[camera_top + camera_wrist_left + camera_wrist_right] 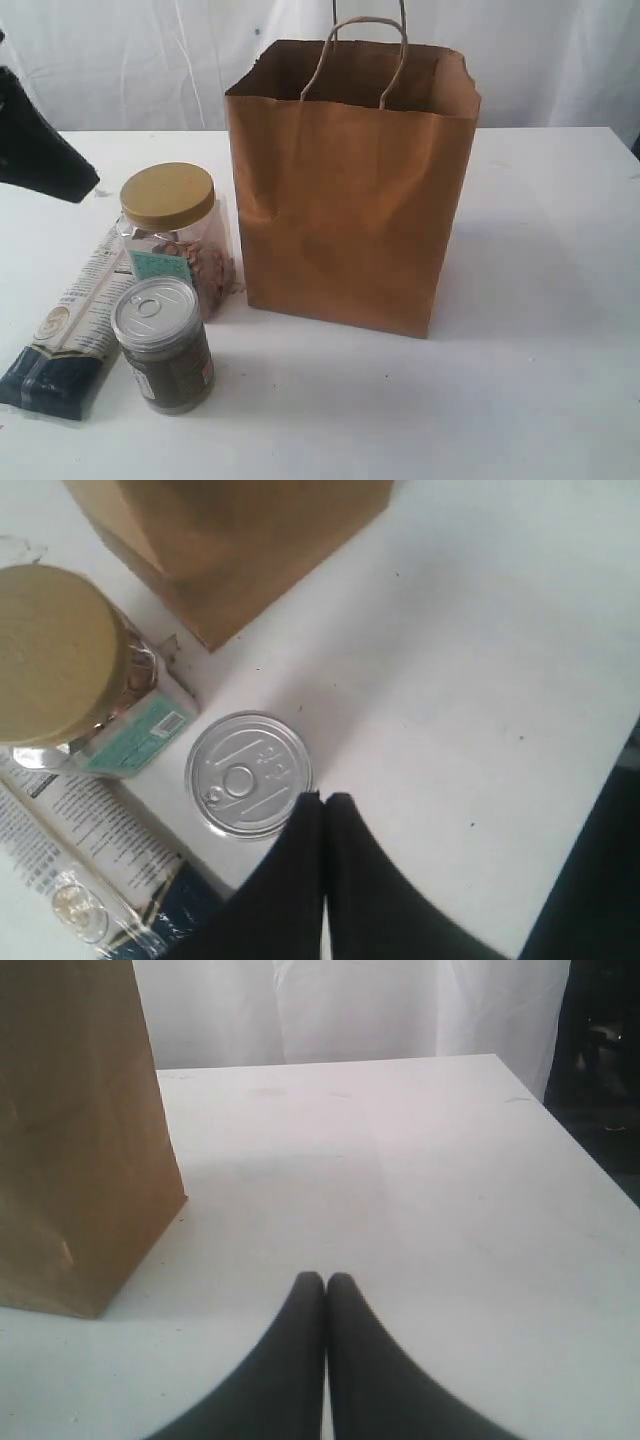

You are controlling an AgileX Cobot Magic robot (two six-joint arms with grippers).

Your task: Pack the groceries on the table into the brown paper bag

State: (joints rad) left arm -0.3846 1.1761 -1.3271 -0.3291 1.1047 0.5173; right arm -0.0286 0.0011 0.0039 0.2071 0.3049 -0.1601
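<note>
Left end effector (325, 798), closed and empty, hangs above the silver-lidded dark jar (248, 773); right end effector (325, 1278) likewise closed, empty.

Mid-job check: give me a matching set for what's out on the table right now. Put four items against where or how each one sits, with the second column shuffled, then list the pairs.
Items
1. brown paper bag
2. tan-lidded clear jar
3. silver-lidded dark jar
4. long white-and-navy packet

Places or states
A. lies flat on the table, leftmost in the exterior view
B. stands upright, nearer the exterior camera than the other jar, pull-ring top
C. stands open-topped, handles up
D. stands close beside the bag's left side

Pairs: 1-C, 2-D, 3-B, 4-A
</note>
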